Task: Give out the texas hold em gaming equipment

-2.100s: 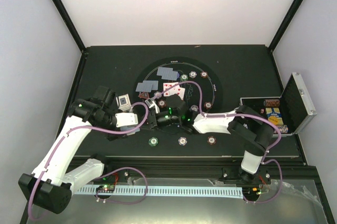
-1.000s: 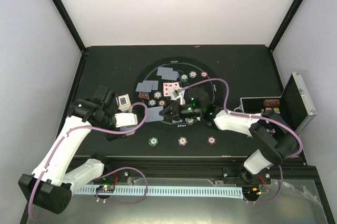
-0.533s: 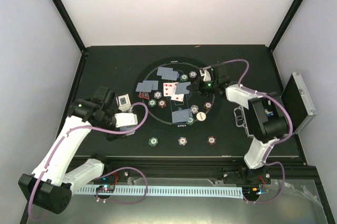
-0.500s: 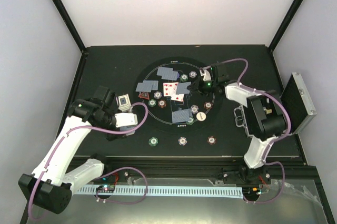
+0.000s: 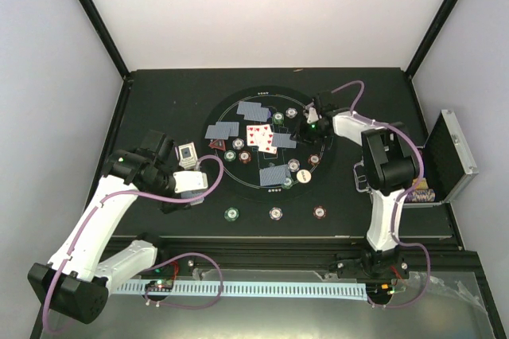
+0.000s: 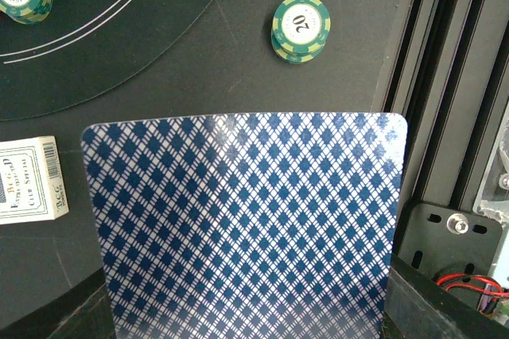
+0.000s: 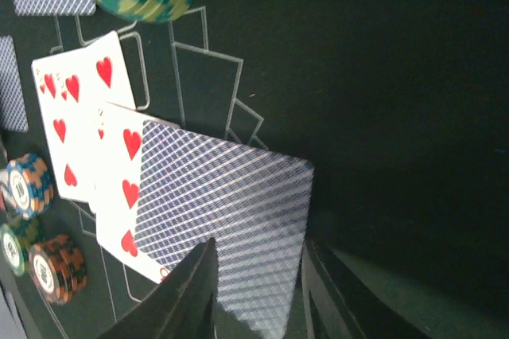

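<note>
My left gripper [image 5: 208, 183] holds a blue-backed playing card [image 6: 246, 220], which fills the left wrist view and hides the fingers. My right gripper [image 7: 258, 295] stands over the round mat [image 5: 246, 188] with its jaws apart. A face-down card [image 7: 223, 212] lies flat between and under its fingers, overlapping two hearts cards [image 7: 79, 116]. More face-down cards [image 5: 253, 110] lie on the mat, along with striped chips [image 5: 278, 117], a white disc [image 5: 305, 177] and a small red triangle [image 5: 216, 145].
Three chips [image 5: 275, 213] sit in a row off the mat near the front edge. A white card box [image 5: 188, 152] lies left of the mat. The open silver-edged case [image 5: 449, 156] stands at the right. A metal rail [image 6: 445, 76] runs along the table front.
My right arm has swung from the mat's near side to its far right with a card. That card now lies face down by the hearts cards and the jaws have parted. Left arm unmoved.
</note>
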